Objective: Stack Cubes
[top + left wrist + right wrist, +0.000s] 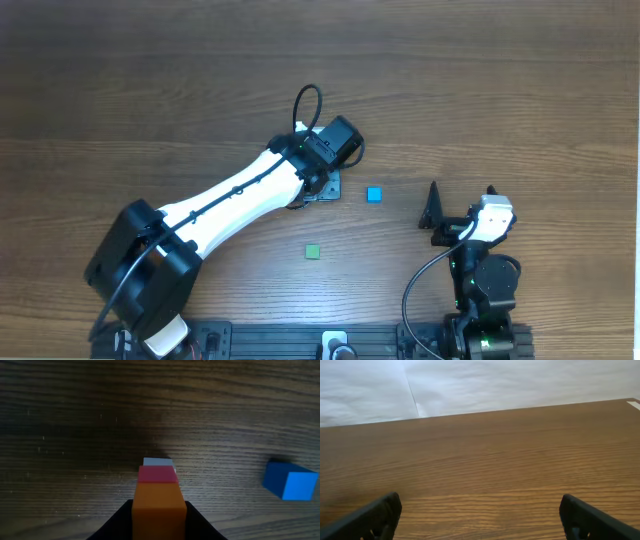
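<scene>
My left gripper (322,183) (158,512) is near the table's middle, shut on an orange cube (158,505). Directly beneath the orange cube I see a red cube (157,474), and under that a pale grey cube (159,462) on the wood; whether orange rests on red I cannot tell. A blue cube (374,194) (291,480) lies alone just right of the stack. A green cube (313,252) lies nearer the front. My right gripper (460,207) (480,520) stands open and empty at the front right, apart from all the cubes.
The brown wooden table (150,90) stretches wide to the back and left. A pale wall (480,385) rises beyond the table's edge in the right wrist view. The arm bases (340,340) line the front edge.
</scene>
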